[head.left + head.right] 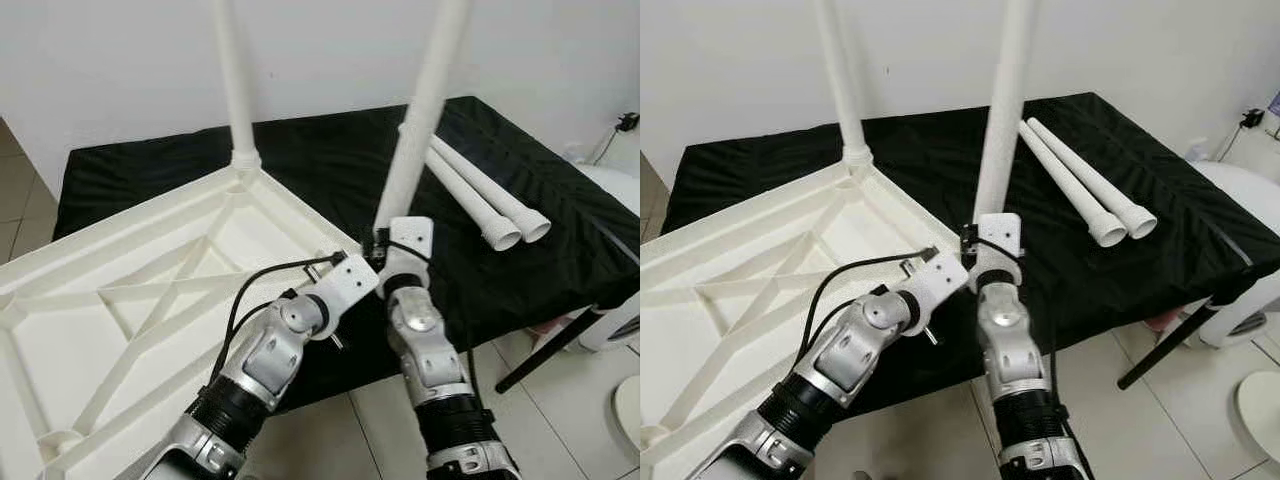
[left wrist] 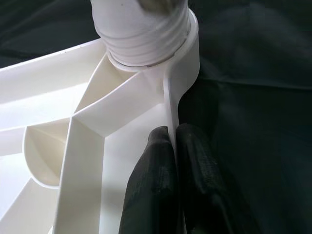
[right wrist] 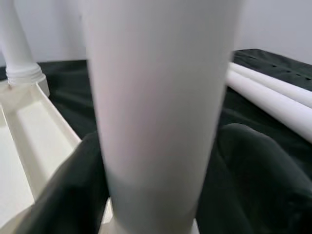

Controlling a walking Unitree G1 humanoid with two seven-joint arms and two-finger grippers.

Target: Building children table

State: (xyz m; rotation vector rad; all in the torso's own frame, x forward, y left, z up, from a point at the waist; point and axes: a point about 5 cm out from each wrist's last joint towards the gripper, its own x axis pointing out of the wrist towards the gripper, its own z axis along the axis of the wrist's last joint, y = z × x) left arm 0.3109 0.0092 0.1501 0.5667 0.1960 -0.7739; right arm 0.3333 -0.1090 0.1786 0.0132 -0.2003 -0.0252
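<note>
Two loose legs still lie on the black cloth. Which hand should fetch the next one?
Probably the right hand: the loose legs lie on its side. It must first release the upright leg it grips. The left hand pinches the tabletop rim, steadying it.

No text, label, brand, number or sign could be read anywhere in the pictures.
</note>
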